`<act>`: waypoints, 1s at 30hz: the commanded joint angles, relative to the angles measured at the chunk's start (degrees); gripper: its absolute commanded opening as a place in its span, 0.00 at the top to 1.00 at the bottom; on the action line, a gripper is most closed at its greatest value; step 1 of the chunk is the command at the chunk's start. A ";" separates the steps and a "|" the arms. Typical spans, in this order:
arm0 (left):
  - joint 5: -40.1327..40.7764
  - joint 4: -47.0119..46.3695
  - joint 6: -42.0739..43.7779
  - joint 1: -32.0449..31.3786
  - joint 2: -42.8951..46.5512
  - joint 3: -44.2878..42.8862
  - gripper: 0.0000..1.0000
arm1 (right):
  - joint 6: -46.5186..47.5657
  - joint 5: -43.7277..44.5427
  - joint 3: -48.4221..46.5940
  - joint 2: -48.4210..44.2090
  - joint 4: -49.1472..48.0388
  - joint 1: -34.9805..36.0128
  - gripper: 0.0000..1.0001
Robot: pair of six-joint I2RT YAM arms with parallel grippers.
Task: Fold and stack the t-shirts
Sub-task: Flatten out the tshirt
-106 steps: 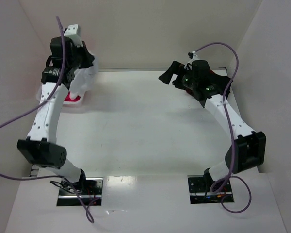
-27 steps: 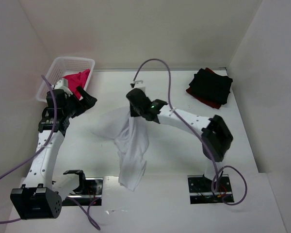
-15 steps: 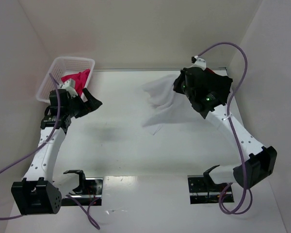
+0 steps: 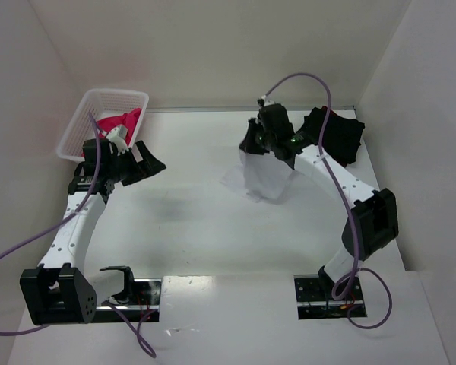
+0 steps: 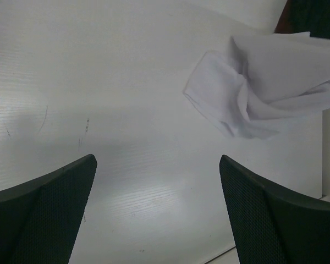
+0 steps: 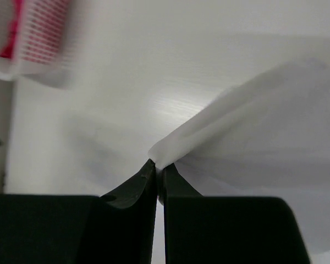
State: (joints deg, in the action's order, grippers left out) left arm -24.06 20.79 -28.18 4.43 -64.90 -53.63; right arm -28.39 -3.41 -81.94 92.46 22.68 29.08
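Observation:
A white t-shirt (image 4: 264,179) hangs bunched from my right gripper (image 4: 267,149) near the back middle of the table, its lower end on the surface. In the right wrist view the right gripper (image 6: 159,168) is shut on a fold of the white t-shirt (image 6: 264,137). A black t-shirt (image 4: 336,134) lies folded at the back right, over a dark red one whose edge barely shows. Pink t-shirts (image 4: 118,122) sit in the basket. My left gripper (image 4: 140,156) hovers open by the basket; its left wrist view shows the white t-shirt (image 5: 264,88) well ahead of the left gripper (image 5: 158,209).
A white mesh basket (image 4: 83,122) stands at the back left corner, also seen blurred as the basket (image 6: 41,38) in the right wrist view. White walls close the table on three sides. Purple cables loop over both arms.
My right gripper has swung the white t-shirt from the table's front middle to the back right, then a little leftward. The left gripper opened and moved down and away from the basket.

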 commanded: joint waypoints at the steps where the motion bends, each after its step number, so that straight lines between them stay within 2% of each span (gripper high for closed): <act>1: -1.52 -1.37 1.91 0.32 0.39 -2.01 0.00 | -0.09 -13.02 -15.83 -2.74 -4.48 0.98 0.92; 3: -1.52 -1.37 1.91 0.32 0.39 -2.01 0.00 | -0.88 -12.13 -18.00 -4.79 -4.48 0.98 0.95; 6: -1.52 -1.90 1.91 0.32 0.39 -2.54 0.00 | -0.88 -6.11 -17.88 -10.12 -3.96 0.98 0.95; 12: -1.52 -1.90 1.91 0.32 0.39 -3.76 0.00 | -2.73 2.34 3.16 -17.83 -3.43 -2.45 0.95; 14: -1.52 -1.37 1.91 0.32 1.00 -4.38 0.00 | -4.56 6.47 13.38 -18.57 -4.74 -2.45 0.91; 15: -1.52 -1.14 1.91 0.32 1.01 -4.38 0.00 | -5.29 7.44 15.44 -18.89 -4.75 -2.45 0.85; 16: -1.52 -0.67 2.07 0.32 1.17 -4.58 0.00 | -5.71 7.97 16.99 -18.65 -4.42 -2.45 0.64; 17: -1.31 -0.46 2.43 0.32 1.69 -4.99 0.00 | -5.87 7.98 17.98 -17.95 -3.52 -2.61 0.29; 19: -0.29 0.04 2.43 0.32 2.20 -5.61 0.00 | -6.14 7.98 18.49 -16.79 -1.67 -2.98 0.03; 22: -0.29 0.04 2.43 0.32 3.38 -5.61 0.00 | -5.19 8.49 17.25 -16.26 -1.23 -2.98 0.00; 27: 0.45 0.04 1.91 0.32 3.38 -5.96 0.00 | -1.87 3.27 12.84 -14.41 -2.37 -2.27 0.00; 30: 2.89 0.04 1.21 0.32 3.44 -5.09 0.00 | 1.73 2.23 10.31 -10.30 -3.08 3.36 0.00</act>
State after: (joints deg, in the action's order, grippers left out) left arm -23.77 21.51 -27.03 4.43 -62.56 -57.45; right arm -31.59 1.12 -66.54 79.03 23.11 26.95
